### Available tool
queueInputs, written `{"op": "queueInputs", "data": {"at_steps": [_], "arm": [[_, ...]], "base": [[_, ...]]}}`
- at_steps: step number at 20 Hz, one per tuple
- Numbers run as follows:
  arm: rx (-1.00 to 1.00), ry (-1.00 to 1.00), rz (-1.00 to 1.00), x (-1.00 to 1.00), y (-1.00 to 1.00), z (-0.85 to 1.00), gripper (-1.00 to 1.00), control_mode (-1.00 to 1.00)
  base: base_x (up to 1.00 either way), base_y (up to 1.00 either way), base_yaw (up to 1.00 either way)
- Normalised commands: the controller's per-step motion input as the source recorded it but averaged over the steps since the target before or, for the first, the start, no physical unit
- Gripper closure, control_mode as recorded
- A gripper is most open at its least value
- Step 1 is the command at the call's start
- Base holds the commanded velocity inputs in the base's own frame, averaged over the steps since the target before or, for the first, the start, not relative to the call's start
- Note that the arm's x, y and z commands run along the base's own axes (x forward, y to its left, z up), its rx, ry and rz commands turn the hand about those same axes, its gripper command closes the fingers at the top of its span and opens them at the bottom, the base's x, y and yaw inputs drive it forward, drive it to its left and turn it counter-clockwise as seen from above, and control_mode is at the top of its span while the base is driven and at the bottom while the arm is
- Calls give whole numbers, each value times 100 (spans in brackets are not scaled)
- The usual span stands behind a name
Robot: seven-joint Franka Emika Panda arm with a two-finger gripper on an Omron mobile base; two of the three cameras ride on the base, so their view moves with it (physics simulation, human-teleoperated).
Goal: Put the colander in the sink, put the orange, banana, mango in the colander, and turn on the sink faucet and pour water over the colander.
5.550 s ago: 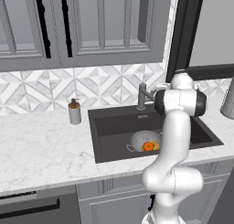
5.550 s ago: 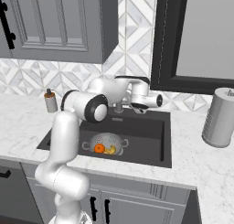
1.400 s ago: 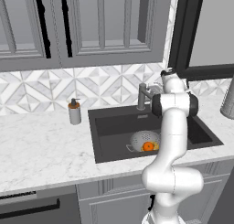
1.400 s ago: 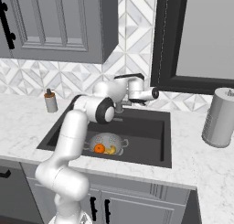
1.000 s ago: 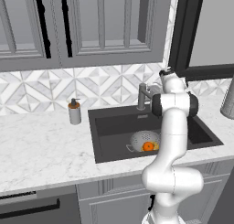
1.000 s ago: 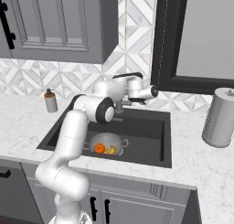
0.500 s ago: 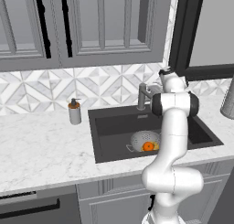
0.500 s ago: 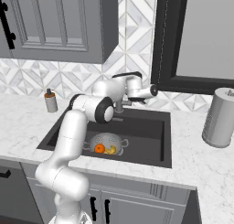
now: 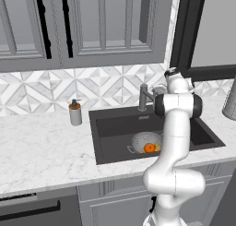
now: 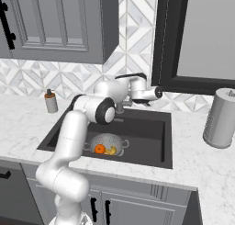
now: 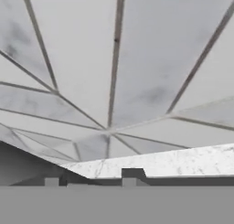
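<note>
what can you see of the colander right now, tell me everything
The colander is a round grey metal bowl dotted with small holes, with a small loop handle at each side. It sits upright on the floor of the dark sink, toward the front left part of the basin in the right base view. Inside it lie the orange and yellow fruit beside it, apparently the banana; the mango cannot be made out for certain. Only the sink floor and the fruit touch it.

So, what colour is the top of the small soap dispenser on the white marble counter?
The soap dispenser has an orange top, clearest in the left base view.
</note>
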Motion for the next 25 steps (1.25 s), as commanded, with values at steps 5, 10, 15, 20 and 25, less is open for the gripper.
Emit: {"op": "queueInputs", "data": {"at_steps": [5, 10, 15, 20, 25], "arm": [[0, -2, 0, -64, -89, -15, 100, -100], [0, -3, 0, -66, -79, -11, 100, -100], [0, -6, 0, -59, -52, 0, 100, -100], [0, -6, 0, -58, -8, 12, 100, -100], [0, -2, 0, -70, 2, 21, 100, -100]], "base": [[0, 0, 0], [0, 0, 0], [0, 0, 0], [0, 0, 0], [0, 0, 0]]}}
